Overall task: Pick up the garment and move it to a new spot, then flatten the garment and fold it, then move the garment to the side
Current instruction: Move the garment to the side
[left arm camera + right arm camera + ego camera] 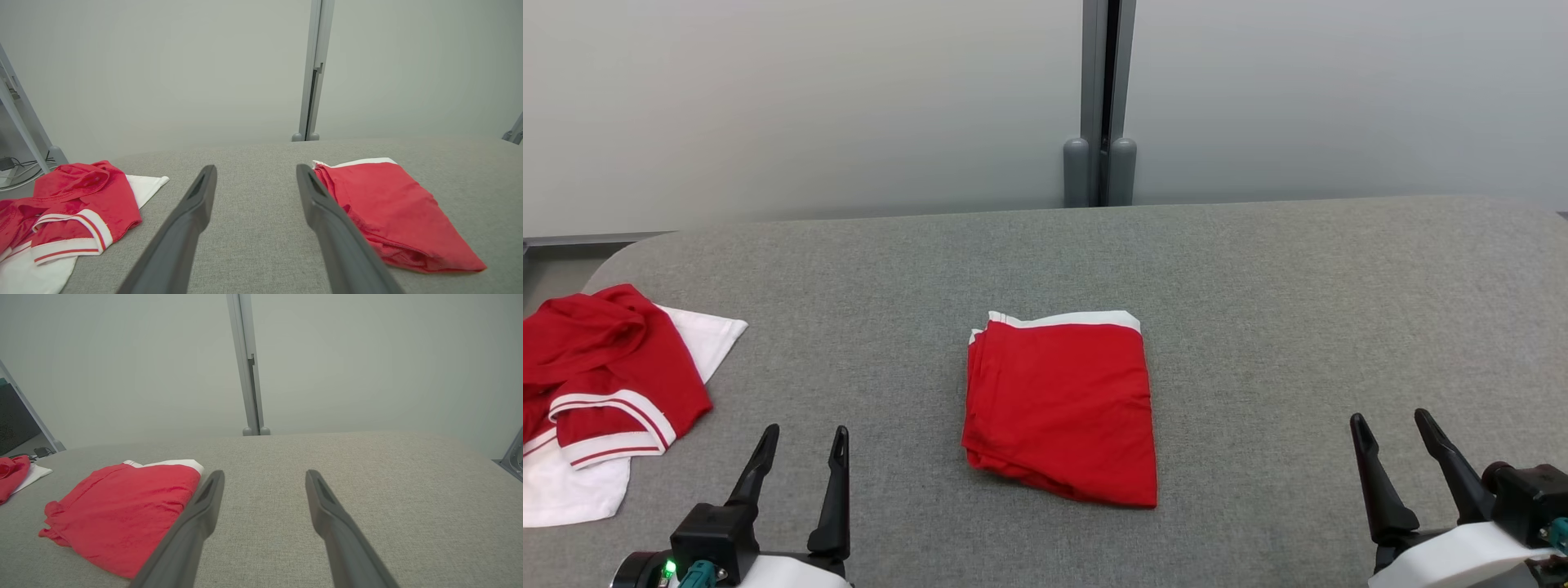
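**A:** Status?

**B:** Both arms low at the near edge. The left pincer (806, 430) is wide, nothing in it. The right pincer (1388, 416) is the same, wide and empty.

**A:** Garment?

**B:** The red garment (1062, 408) lies on the grey desk (1298, 310), between the two pincers and ahead of their tips, somewhat nearer the left one. Neither touches it. It's a compact rectangle of several stacked layers, with a white band along the far edge.

**A:** So folded.

**B:** Looks it. I'd judge pick-up, flatten and fold are done. What's left is shifting it to the side. The layers on the edge facing the left pincer are slightly fanned.

**A:** Anything in the way?

**B:** There's a crumpled red-and-white pile (605, 367) on the outer side of the left pincer, running off the desk edge, well apart from the folded one. That side is taken. There's bare desk ahead of the right pincer, so I'd guess that way is easier.

**A:** Risks?

**B:** The stack could slide open if it's lifted by one edge. The grey post (1101, 98) stands behind the desk, far past both tips. No concern.
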